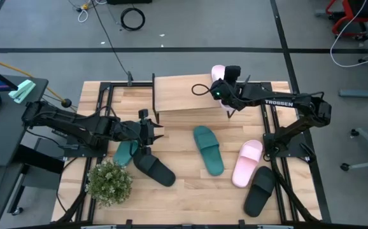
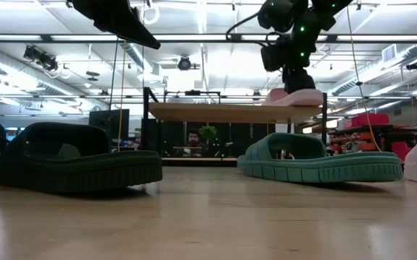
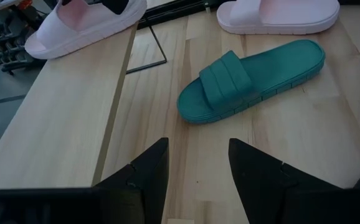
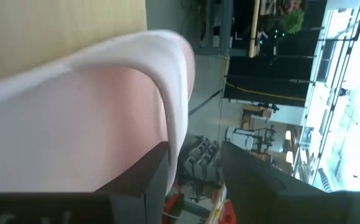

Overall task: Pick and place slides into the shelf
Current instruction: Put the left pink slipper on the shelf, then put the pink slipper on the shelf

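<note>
The right end effector (image 1: 225, 81) hung at the right end of the small shelf with a light wooden plank top and thin black wire legs (image 1: 184, 94). In its own wrist view its two dark fingers (image 4: 155, 171) straddled the edge of a pale pink rubbery slide sandal (image 4: 86, 118); whether they still pinched it or had just let go could not be told. In the low view that slide (image 2: 295, 96) lay on the plank top, directly under the end effector, so the step in hand was judged to be the placing of the first pink slide. If the grip held, the next move called for releasing it and lifting straight up, clear of the strap, before swinging back.

The left end effector (image 1: 151, 132) hovered high over the wooden worktop (image 1: 184, 191) with its fingers parted and nothing between them (image 3: 195, 177). Beside it lay a teal green slide (image 1: 125, 151) and a black slide (image 1: 153, 168), and a small potted green plant (image 1: 109, 181) stood near.

Still on the worktop were a second teal green slide (image 1: 208, 148) at the centre, a second pale pink slide (image 1: 246, 163) to its right, and a second black slide (image 1: 260, 189) touching that pink one. Five of six slides therefore remained, and the task was judged to be at an early stage.
</note>
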